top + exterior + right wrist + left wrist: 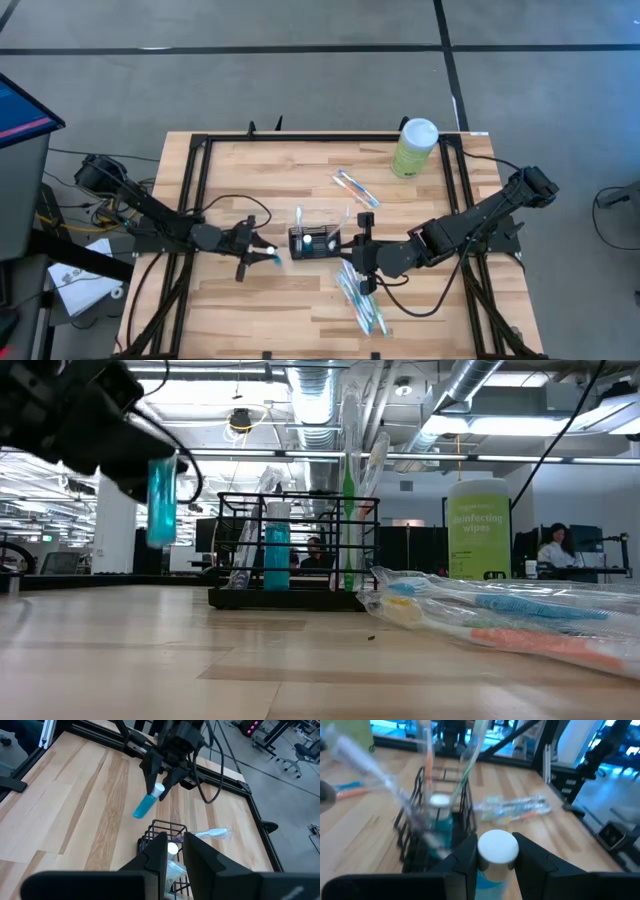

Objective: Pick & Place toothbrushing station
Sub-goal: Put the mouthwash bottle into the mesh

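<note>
The toothbrushing station [313, 243], a low black wire-mesh holder, stands mid-table [290, 550]. In it are a blue white-capped tube [277, 545] and upright wrapped toothbrushes [350, 480]. Left of the station, my left gripper [268, 254] is shut on a second blue tube [143, 807] with a white cap. My right gripper [358, 250] is over the station's right end, and clear wrapping [173, 869] shows in the narrow gap between its fingers. My left gripper pinches the tube's white-capped end [497, 847] between its two fingers. It comes from the table's left, slanting a little down. The blue body [160, 500] hangs below the fingers, clear of the table. My right gripper is part open and empty, well above the station, coming from above and the right.
A pale-green wipes canister [414, 147] stands at the far right. Two loose toothbrushes [355, 188] lie behind the station. Clear packets of toothbrushes [360, 300] lie near its right front [500, 615]. People sit in the room beyond the table [555, 545].
</note>
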### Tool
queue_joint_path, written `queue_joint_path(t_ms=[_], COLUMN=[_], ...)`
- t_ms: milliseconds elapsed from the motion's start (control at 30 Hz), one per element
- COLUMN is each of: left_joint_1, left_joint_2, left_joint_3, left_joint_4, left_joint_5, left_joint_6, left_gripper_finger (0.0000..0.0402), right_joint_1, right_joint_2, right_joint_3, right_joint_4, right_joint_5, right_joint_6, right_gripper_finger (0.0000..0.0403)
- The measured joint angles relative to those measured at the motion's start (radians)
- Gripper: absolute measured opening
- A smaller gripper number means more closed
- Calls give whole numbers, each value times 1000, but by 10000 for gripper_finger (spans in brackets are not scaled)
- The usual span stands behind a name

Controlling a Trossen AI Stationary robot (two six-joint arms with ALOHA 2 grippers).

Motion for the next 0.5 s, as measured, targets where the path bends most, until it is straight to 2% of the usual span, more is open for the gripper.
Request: queue_joint_path(t_ms=[267,500], left_joint_1=[0,10], left_joint_2=[0,0], left_joint_3=[98,180], left_joint_4=[-114,-131], left_joint_5=[34,59], left_joint_6=[-3,-3], left_gripper_finger=[89,89], right_joint_1=[0,-2], right_joint_2=[0,0], right_joint_3=[0,0], right_joint_4=[0,0], right_joint_5=[0,0], right_joint_6=[0,0], right_gripper_finger=[54,54])
